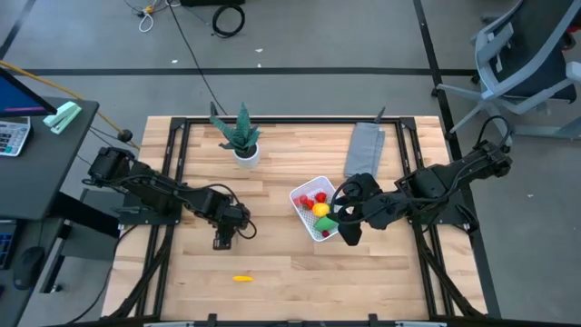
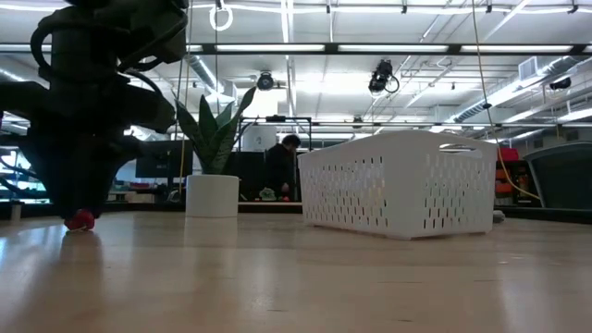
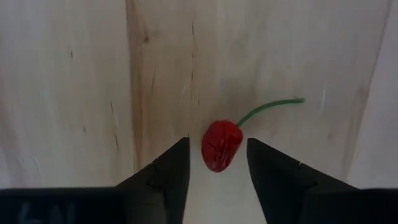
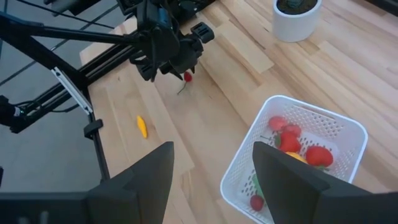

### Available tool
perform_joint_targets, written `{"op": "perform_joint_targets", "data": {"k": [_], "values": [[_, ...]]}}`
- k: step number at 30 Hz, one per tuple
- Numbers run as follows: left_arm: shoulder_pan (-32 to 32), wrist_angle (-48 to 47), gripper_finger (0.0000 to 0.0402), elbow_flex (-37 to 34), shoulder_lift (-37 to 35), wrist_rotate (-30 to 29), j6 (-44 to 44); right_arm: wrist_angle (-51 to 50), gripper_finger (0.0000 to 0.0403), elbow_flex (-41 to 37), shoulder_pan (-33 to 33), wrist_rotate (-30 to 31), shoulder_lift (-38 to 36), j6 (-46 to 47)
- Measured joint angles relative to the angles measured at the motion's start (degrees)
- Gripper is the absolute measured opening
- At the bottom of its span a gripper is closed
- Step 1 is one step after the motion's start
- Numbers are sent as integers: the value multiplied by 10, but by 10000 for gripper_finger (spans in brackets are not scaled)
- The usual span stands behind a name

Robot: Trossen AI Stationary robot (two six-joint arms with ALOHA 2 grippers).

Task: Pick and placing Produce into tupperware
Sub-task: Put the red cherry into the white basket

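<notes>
A small red produce piece (image 3: pixel 220 147) with a thin green stem lies on the wooden table. My left gripper (image 3: pixel 217 142) points down over it, open, with one finger on each side of the piece and a narrow gap to each. The white perforated tupperware (image 1: pixel 296 194) stands at mid-table and holds several red pieces, a yellow one (image 1: pixel 320 210) and a green one (image 1: pixel 326 221). My right gripper (image 1: pixel 350 232) hovers open and empty at the tupperware's right near corner. A thin yellow-orange piece (image 1: pixel 241 278) lies alone near the table's near edge.
A potted plant in a white pot (image 1: pixel 244 145) stands at the far side of the table, and a folded grey cloth (image 1: pixel 365 149) lies far right. Dark frame rails (image 1: pixel 172 173) run along both table sides. A person (image 2: pixel 285 163) shows in the room behind.
</notes>
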Motion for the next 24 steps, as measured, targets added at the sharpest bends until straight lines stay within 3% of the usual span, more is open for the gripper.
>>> {"op": "perform_joint_targets", "data": {"k": [4, 10, 17, 20, 24], "values": [[0, 0, 122, 0, 0, 4, -20, 0, 229, 0, 0, 0, 0, -14], [0, -1, 16, 10, 0, 5, -117, 0, 229, 0, 0, 0, 0, -15], [-1, 58, 7, 123, -1, -11, -134, -1, 229, 2, 0, 0, -1, 7], [2, 68, 8, 183, -1, -71, -118, 0, 226, 23, 0, 7, -2, 43], [25, 84, 5, 246, -1, -149, -117, -1, 217, 63, 0, 45, -12, 11]]}}
